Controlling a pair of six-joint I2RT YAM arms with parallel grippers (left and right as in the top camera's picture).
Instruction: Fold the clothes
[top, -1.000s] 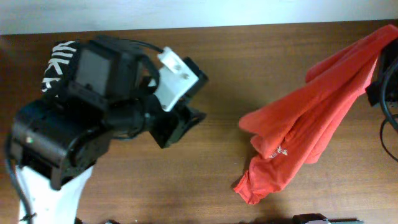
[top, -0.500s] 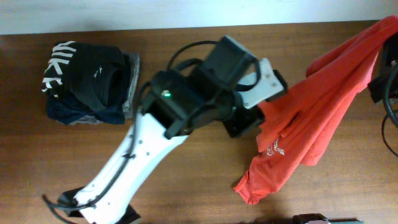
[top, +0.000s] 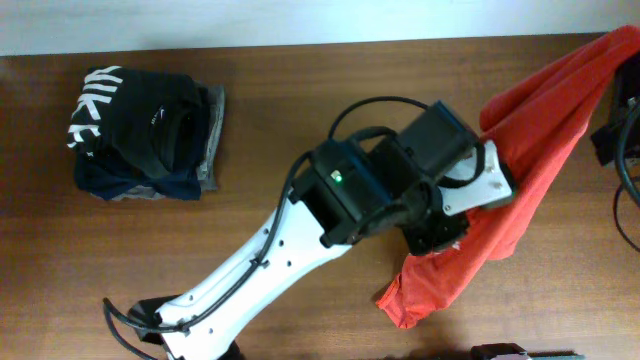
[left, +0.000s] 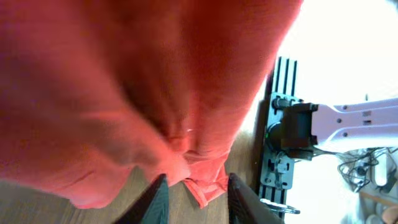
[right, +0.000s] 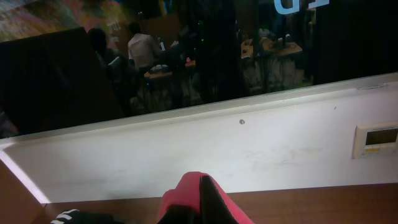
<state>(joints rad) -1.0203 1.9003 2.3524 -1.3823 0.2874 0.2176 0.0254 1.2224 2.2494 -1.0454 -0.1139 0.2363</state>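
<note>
Jaws of the left gripper (top: 440, 232) are hidden under its own wrist in the overhead view, so their state cannot be read there. The left arm (top: 250, 275) reaches from 7 o'clock across the brown surface (top: 300, 90) toward 2 o'clock, its head lying over the middle of the orange-red T-shirt (top: 550, 120). The T-shirt is drawn out as a long band. Its long axis runs from the 1 o'clock corner, where it is raised and leaves the frame, down to 7 o'clock, where its lower end meets the surface. A stack of folded garments (top: 140, 130) sits well apart at 10 o'clock. Left wrist view: the two dark fingers (left: 158, 199) at 6 o'clock stand spread. The T-shirt (left: 124, 81) fills the frame from 9 to 1 o'clock, and a hem corner shows in the gap. Whether it lies inside the jaws or only beyond them cannot be told. Right wrist view: the right gripper (right: 200, 198) faces a pale wall (right: 249, 149) and a dark window (right: 186, 50), held about level, with red cloth (right: 179, 198) against its one visible finger at 6 o'clock. Judged together with the raised end seen from overhead, these jaws are pinching the T-shirt's upper end. By the same reading, the left arm is the nearer to the hanging lower part. Its coming grasp depends on the cloth lying straight ahead of the spread jaws, at 12 o'clock from the tips.
</note>
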